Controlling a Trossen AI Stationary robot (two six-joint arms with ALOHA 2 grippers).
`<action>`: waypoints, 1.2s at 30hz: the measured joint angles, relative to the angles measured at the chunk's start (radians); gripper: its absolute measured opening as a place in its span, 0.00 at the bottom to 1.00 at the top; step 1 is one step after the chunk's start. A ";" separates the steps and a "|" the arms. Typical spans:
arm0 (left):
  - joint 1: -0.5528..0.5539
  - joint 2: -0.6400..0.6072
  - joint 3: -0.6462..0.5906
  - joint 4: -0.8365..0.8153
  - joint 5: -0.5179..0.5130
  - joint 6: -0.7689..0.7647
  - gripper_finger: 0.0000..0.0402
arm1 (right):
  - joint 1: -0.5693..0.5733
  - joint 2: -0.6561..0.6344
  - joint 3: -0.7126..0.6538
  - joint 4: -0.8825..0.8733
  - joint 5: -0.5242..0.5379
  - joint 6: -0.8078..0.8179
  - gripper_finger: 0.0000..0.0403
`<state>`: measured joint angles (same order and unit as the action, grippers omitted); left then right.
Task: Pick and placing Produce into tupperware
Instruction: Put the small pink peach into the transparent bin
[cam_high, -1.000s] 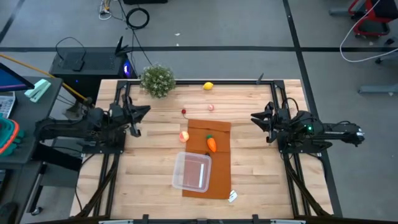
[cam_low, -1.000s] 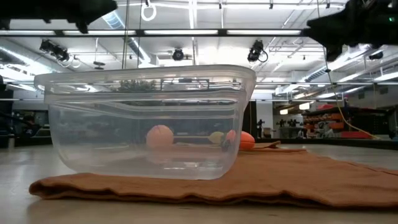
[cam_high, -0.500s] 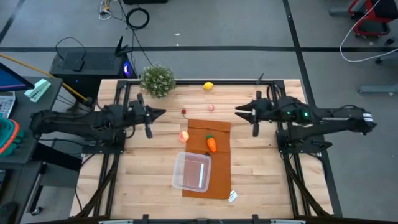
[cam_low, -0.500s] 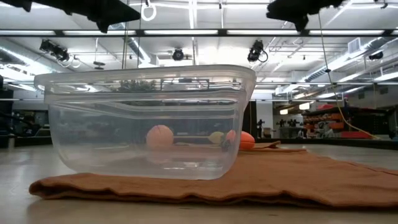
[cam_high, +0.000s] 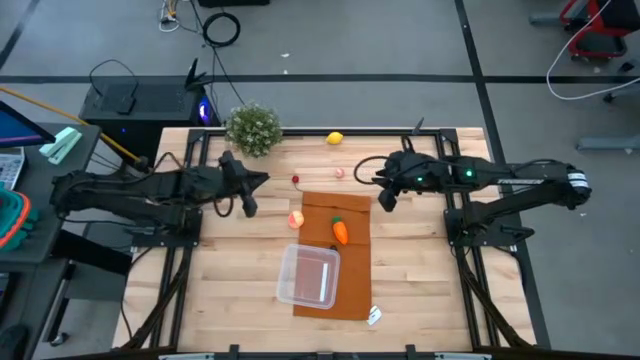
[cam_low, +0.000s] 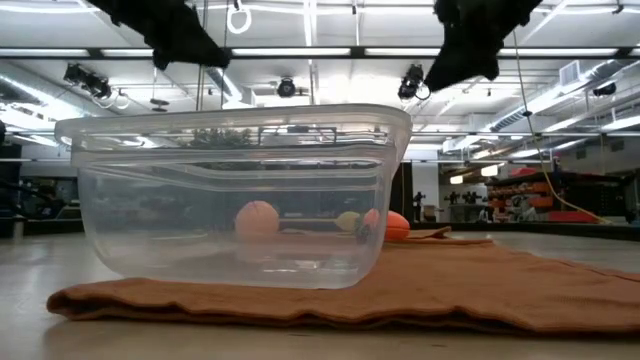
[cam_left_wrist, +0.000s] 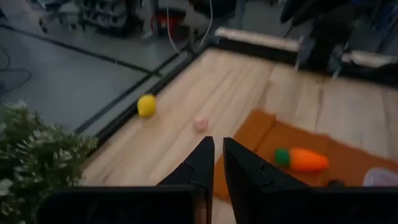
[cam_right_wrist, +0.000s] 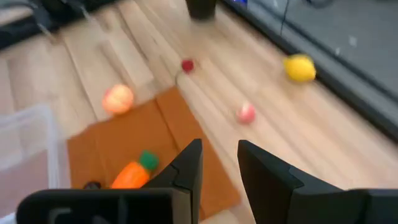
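Note:
The clear tupperware (cam_high: 308, 276) stands on the near part of the brown-orange mat (cam_high: 352, 290). An orange carrot (cam_high: 341, 232) lies on the mat. A red-yellow peach (cam_high: 296, 219) rests on the wood at the mat's left edge. Beyond the mat lie a small red piece (cam_high: 296, 180), a pink piece (cam_high: 340, 173) and, at the far edge, a yellow lemon (cam_high: 335, 138). My left gripper (cam_high: 258, 182) hangs above the table left of the produce, its fingers (cam_left_wrist: 205, 155) almost together, holding nothing. My right gripper (cam_high: 380, 180) hangs above the mat's far right corner, slightly open (cam_right_wrist: 219, 146), holding nothing.
A bushy green potted plant (cam_high: 252, 128) stands at the far edge, just beyond my left gripper. A small white tag (cam_high: 375, 316) lies by the mat's near right corner. Bare wood lies left and right of the mat, and black rails run along the table's edges.
Both arms have reached in from the sides toward the table's middle, the left toward the right edge and the right toward the left edge. Both grippers have tipped nose-down. The right one has travelled farther. The produce and the tupperware have not moved.

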<state>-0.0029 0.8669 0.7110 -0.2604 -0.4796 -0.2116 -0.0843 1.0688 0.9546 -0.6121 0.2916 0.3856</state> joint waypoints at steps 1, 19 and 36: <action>0.000 0.018 0.005 -0.021 0.007 -0.005 0.12 | -0.001 0.012 0.000 -0.005 -0.015 0.011 0.19; 0.000 0.285 0.121 -0.127 0.020 0.103 0.26 | -0.080 0.185 0.000 0.072 -0.170 -0.212 0.45; 0.000 0.294 0.130 -0.134 -0.048 0.088 0.27 | -0.394 0.463 0.331 -0.002 -0.402 -0.269 0.51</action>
<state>-0.0032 1.1610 0.8413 -0.3947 -0.5278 -0.1238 -0.4786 1.5323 1.2859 -0.6144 -0.1104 0.1169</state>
